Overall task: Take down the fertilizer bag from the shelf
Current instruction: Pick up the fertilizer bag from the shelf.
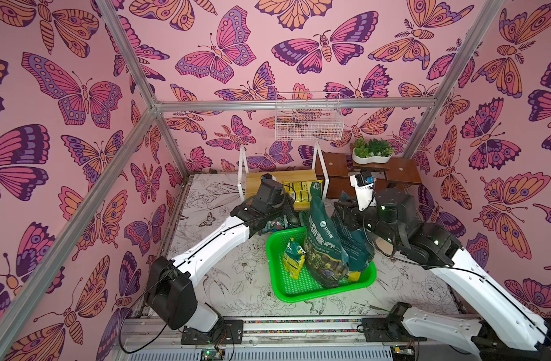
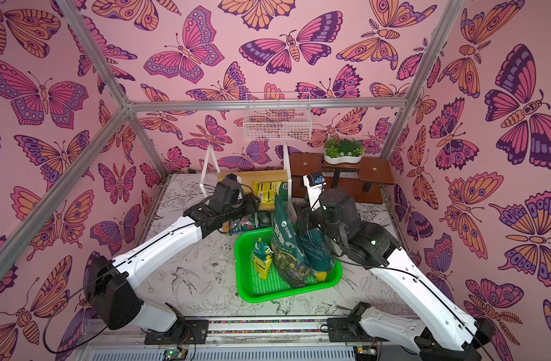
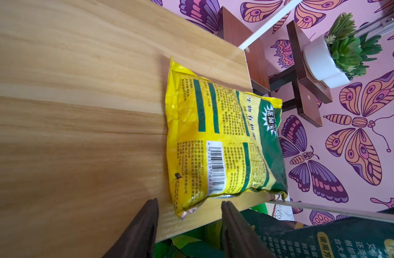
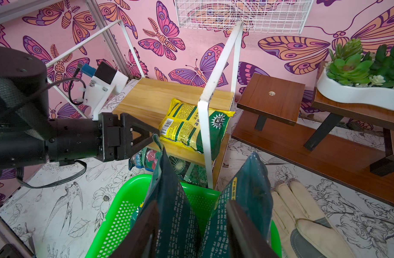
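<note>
Fertilizer bag (image 3: 223,138) flat on shelf (image 3: 80,111), green end toward plant stand (image 3: 307,89); left tool (image 3: 189,201) half-open at its near corner.

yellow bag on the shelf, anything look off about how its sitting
Slightly. The yellow bag lies flat on the upper board of the shelf but askew, its green end hanging past the board's edge by the white post. It looks wrinkled; no tear or spill shows.

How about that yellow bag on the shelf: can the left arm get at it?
Probably yes: the left gripper hovers right beside the yellow bag, jaws apart, nothing between them.
</note>
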Controlling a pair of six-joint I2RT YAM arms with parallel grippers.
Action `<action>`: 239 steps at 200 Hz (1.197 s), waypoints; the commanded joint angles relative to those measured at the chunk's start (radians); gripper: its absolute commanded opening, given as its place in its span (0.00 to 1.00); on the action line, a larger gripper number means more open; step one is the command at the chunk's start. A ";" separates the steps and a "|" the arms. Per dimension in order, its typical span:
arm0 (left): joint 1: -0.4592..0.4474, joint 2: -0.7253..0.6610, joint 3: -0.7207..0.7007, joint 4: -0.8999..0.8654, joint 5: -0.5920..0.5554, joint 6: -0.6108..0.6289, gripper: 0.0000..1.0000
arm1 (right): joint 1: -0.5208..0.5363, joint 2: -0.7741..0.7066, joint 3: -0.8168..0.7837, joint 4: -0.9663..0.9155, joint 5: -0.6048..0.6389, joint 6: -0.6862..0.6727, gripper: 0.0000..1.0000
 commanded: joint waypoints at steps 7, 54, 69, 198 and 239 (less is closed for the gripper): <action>0.005 0.024 0.017 -0.005 0.012 0.021 0.48 | -0.009 -0.013 -0.014 0.020 0.017 0.005 0.51; 0.006 0.033 0.032 -0.003 0.030 0.018 0.37 | -0.011 -0.013 -0.026 0.020 0.019 0.007 0.51; 0.005 0.034 0.035 -0.003 0.032 0.016 0.34 | -0.010 -0.013 -0.026 0.021 0.019 0.005 0.51; 0.020 -0.137 -0.073 -0.003 -0.062 0.012 0.00 | -0.011 -0.028 -0.035 0.012 0.018 0.005 0.50; 0.021 -0.214 -0.154 -0.002 -0.066 -0.013 0.01 | -0.010 -0.014 -0.025 0.013 0.015 0.000 0.50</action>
